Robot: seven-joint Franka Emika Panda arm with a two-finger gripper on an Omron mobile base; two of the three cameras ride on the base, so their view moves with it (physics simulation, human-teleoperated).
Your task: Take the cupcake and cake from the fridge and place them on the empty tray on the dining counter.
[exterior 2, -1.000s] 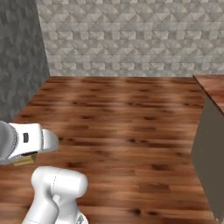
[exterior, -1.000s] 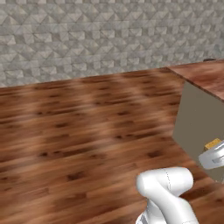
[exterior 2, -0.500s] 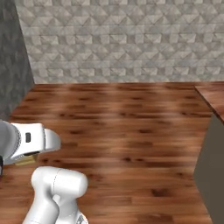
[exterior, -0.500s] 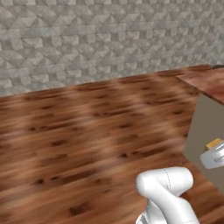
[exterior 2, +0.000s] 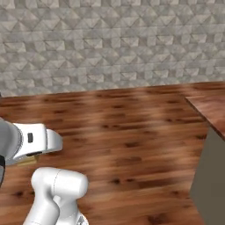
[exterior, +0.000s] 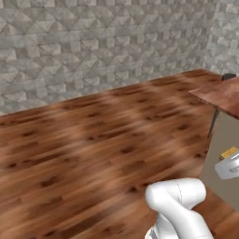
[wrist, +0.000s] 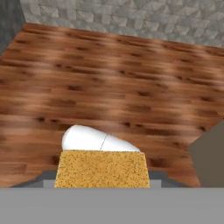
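Note:
The cake (wrist: 101,169), an orange-yellow speckled block, sits at the bottom of the hand view between my fingers, which it hides. My gripper (exterior: 229,161) is shut on it at the right edge of the left base view, where a corner of the cake (exterior: 228,152) peeks above the white hand. In the right base view the hand (exterior 2: 31,139) reaches in from the left. The dining counter (exterior: 220,94) with its reddish-brown top and beige base stands at the right, and also appears as the dining counter (exterior 2: 212,110). The cupcake, fridge and tray are out of view.
A wood-plank floor (exterior: 93,140) stretches ahead to a grey stone-patterned wall (exterior 2: 112,39). A thin dark leg (exterior: 212,123) stands by the counter's base. The small dark top of a stool or chair shows behind the counter's far end.
The whole scene has shifted in both base views, so the base has moved: the dark panel at the left of the right base view is gone and the wall looms larger. The grip on the cake is unchanged.

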